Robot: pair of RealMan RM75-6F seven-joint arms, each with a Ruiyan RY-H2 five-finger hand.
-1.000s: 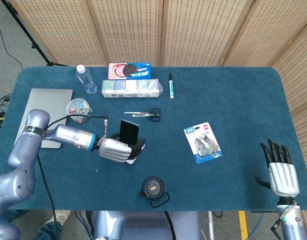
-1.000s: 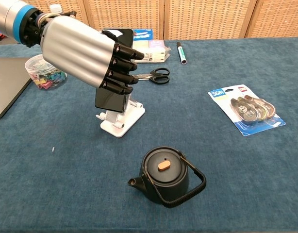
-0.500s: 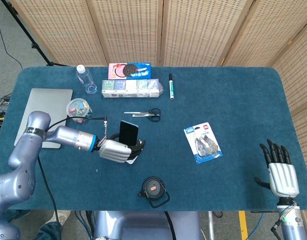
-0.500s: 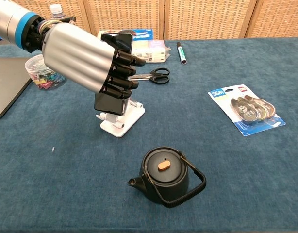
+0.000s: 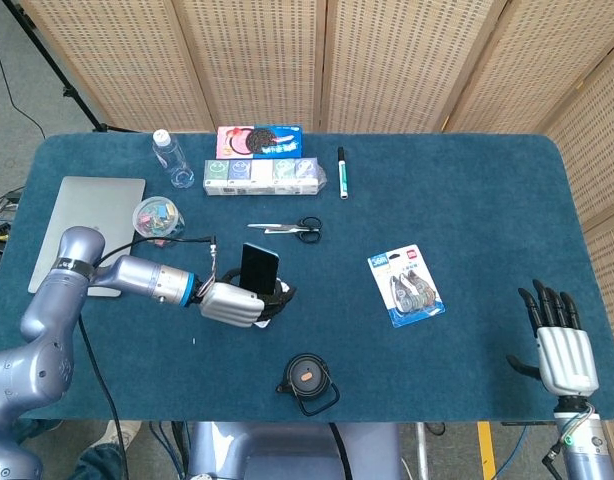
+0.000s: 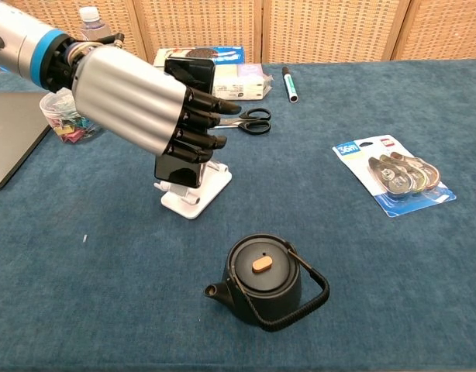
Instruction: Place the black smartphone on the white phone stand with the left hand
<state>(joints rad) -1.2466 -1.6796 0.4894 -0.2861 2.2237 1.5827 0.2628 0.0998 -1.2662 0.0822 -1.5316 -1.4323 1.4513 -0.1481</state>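
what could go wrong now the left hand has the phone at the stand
The left hand grips the black smartphone upright at the white phone stand, and its lower edge is in view, but seating can't be confirmed; released early, it might tip over. The light stand could slide or tilt if the fingers drag on withdrawal. A falling phone might strike the black teapot just in front.

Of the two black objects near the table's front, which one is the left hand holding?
The black smartphone, upright on the white phone stand; the left hand grips it. The black teapot stands untouched.
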